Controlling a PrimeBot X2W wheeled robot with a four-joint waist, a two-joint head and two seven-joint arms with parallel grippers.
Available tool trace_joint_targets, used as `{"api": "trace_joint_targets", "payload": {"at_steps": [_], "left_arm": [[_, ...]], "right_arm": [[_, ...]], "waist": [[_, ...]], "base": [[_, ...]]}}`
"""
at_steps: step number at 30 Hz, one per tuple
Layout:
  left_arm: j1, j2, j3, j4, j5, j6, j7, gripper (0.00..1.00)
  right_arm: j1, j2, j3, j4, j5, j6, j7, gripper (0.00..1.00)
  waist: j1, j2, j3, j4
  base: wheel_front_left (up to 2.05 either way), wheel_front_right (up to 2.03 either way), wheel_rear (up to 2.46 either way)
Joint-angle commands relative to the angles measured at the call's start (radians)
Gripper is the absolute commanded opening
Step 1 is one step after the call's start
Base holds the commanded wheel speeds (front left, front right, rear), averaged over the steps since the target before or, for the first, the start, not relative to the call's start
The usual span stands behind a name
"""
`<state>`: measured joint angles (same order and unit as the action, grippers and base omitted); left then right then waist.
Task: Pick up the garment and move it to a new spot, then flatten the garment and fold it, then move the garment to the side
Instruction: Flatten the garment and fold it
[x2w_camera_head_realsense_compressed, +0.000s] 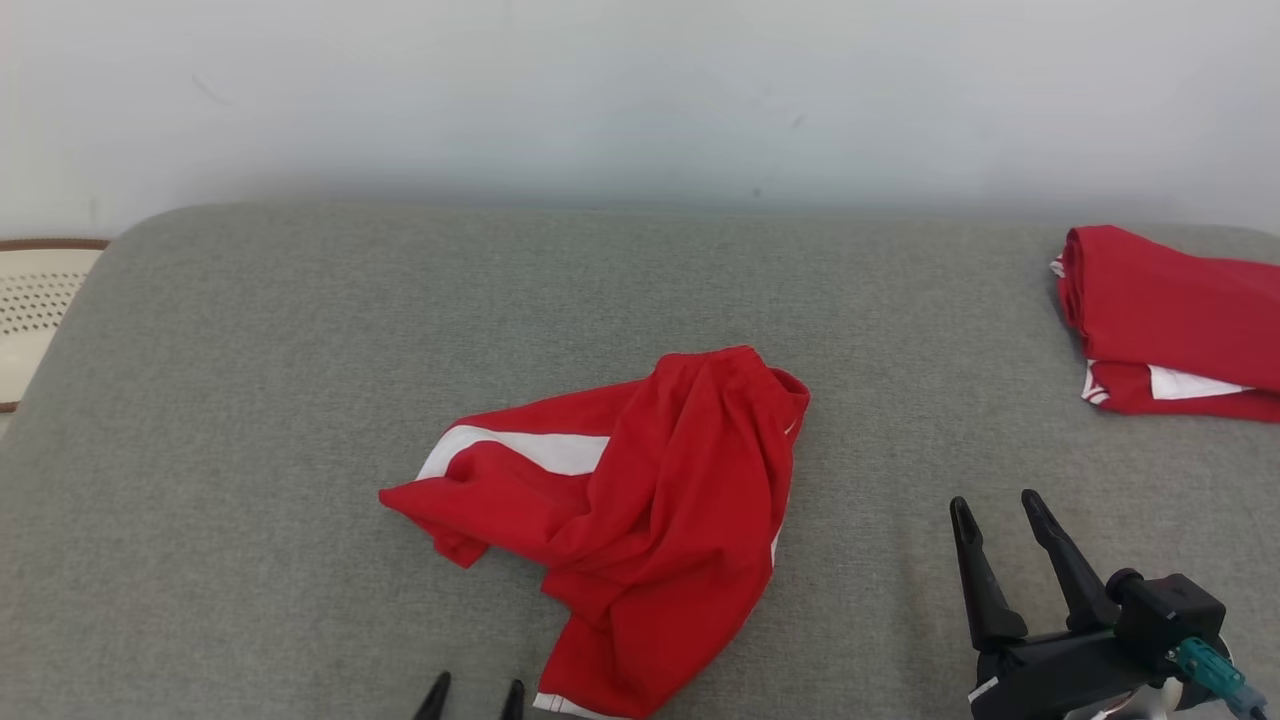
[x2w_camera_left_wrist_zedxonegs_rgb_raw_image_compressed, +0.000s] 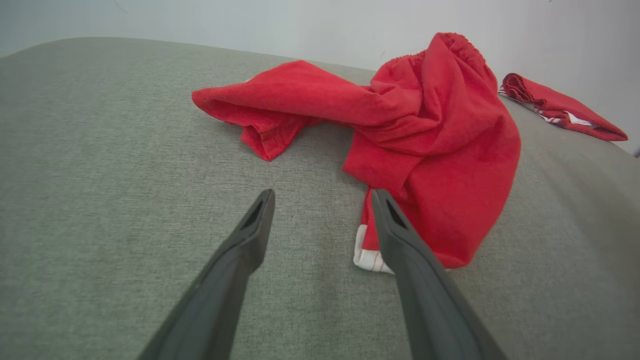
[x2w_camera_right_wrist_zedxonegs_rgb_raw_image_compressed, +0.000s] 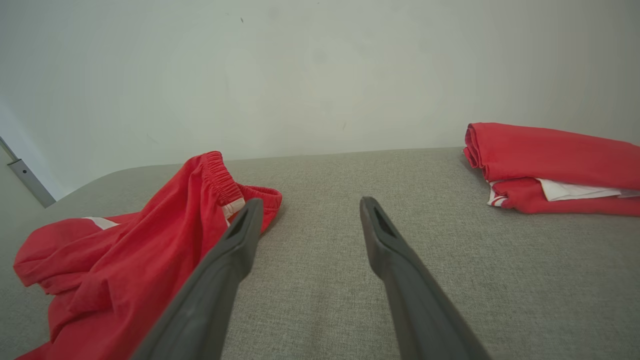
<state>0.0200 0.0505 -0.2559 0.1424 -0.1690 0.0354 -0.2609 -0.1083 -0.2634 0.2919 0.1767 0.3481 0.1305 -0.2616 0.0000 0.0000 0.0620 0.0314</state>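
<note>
On grey cushion (x2w_camera_head_realsense_compressed: 250, 400), crumpled garment (x2w_camera_head_realsense_compressed: 650, 500), left gripper (x2w_camera_head_realsense_compressed: 480, 682) cropped, right gripper (x2w_camera_head_realsense_compressed: 995, 498) clear, both jaws wide, empty.

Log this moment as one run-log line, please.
garment: crumpled on cushion | left jaws: open, empty | right jaws: open, empty | folded pile: far right

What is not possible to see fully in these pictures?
Folded red pile: head view, right edge cuts it off.
Left gripper: head view, bottom edge cuts it below the fingertips.
Crumpled garment: all views, own folds hide its shape.
Perforated pale object: head view, left edge cuts it; unidentifiable.
</note>
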Motion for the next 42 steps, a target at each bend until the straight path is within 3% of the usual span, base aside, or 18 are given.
{"api": "trace_joint_targets", "payload": {"at_steps": [1,17,18,19,27,36,42], "left_arm": [[-0.006,0.001,-0.013,0.025,0.013,-0.013,-0.006,1.0],[-0.086,0.001,-0.067,0.206,-0.011,-0.036,-0.006,1.0],[-0.093,0.001,-0.067,0.208,-0.015,-0.039,-0.006,0.45],[-0.097,0.001,-0.067,0.212,-0.022,-0.039,-0.006,0.0],[-0.115,0.001,-0.037,0.213,-0.036,-0.024,-0.006,0.0],[-0.04,0.055,0.103,0.052,0.004,-0.004,-0.005,0.0],[0.019,0.054,0.146,0.005,0.003,0.022,-0.005,0.0]], "right_arm": [[0.001,0.004,0.002,-0.007,-0.007,0.0,-0.004,1.0],[-0.033,-0.004,0.022,-0.003,-0.007,0.0,-0.004,1.0],[-0.034,-0.005,0.018,-0.002,-0.007,0.0,-0.004,1.0],[-0.034,-0.005,0.016,-0.001,-0.008,0.0,-0.004,1.0],[-0.03,-0.002,0.007,0.006,-0.013,0.0,-0.004,1.0],[-0.01,0.007,0.003,0.022,-0.012,0.0,-0.004,1.0],[-0.017,0.006,0.027,0.043,0.002,0.0,0.007,1.0]], "waist": [[0.0,0.0,0.005,-0.014],[0.0,0.0,0.036,-0.099],[0.0,0.0,0.037,-0.101],[0.0,0.0,0.039,-0.102],[0.0,0.0,0.034,-0.073],[0.0,0.0,0.008,-0.005],[0.0,0.0,-0.003,0.005]], "base": [[0.0,0.0,0.0],[0.0,0.0,0.0],[0.0,0.0,0.0],[0.0,0.0,0.0],[0.0,0.0,0.0],[0.0,0.0,0.0],[0.0,0.0,0.0]]}}
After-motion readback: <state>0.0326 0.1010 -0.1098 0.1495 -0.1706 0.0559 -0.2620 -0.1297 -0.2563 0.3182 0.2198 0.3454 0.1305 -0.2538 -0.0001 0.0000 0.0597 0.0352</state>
